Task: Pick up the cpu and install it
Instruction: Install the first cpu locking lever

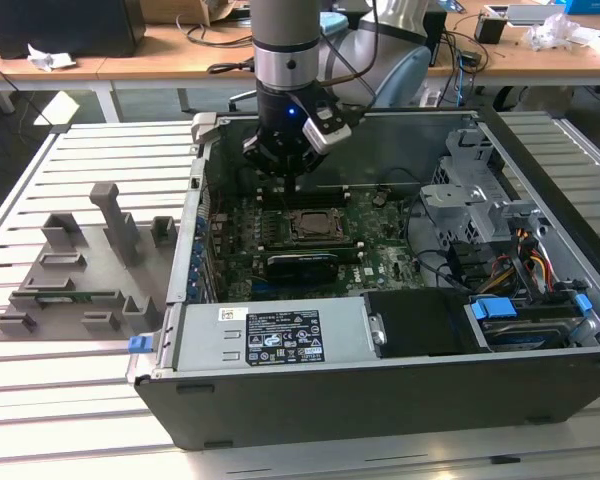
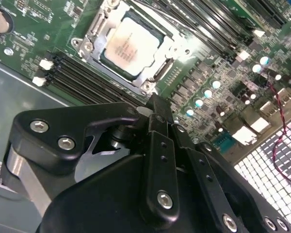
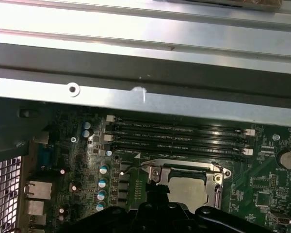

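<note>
Inside the computer case (image 1: 540, 400), the cpu (image 2: 131, 44) sits socketed below the gripper (image 1: 292, 178).

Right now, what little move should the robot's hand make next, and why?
Probably a short, straight lift away from the board. The cpu already lies flat inside the socket frame, and the hand hangs close above the power-circuit parts beside it, apart from the chip, so rising straight should avoid knocking anything.
</note>
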Available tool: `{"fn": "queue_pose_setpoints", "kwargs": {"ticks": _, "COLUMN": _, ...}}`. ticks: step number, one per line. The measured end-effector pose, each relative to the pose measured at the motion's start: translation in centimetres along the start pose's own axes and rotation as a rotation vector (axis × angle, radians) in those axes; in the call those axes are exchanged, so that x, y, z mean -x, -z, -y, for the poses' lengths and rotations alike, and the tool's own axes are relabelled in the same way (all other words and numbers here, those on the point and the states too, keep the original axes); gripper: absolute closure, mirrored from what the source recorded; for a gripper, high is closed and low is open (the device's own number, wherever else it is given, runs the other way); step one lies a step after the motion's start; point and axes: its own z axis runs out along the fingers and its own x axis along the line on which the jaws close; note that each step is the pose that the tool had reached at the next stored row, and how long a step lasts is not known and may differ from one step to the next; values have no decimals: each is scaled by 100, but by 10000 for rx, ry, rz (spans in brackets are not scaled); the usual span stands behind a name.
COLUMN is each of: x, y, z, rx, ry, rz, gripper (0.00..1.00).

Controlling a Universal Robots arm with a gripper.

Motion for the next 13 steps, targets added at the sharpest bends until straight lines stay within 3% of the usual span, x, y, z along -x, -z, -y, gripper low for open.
{"fn": "queue_pose_setpoints", "kwargs": {"ticks": 9, "x": -174, "y": 2, "z": -12, "rx": -1, "ry": 0, "rz": 0, "gripper": 89}}
{"fn": "queue_pose_setpoints", "kwargs": {"ticks": 13, "x": -338, "y": 4, "z": -27, "rx": 0, "ry": -1, "rz": 0, "gripper": 89}}
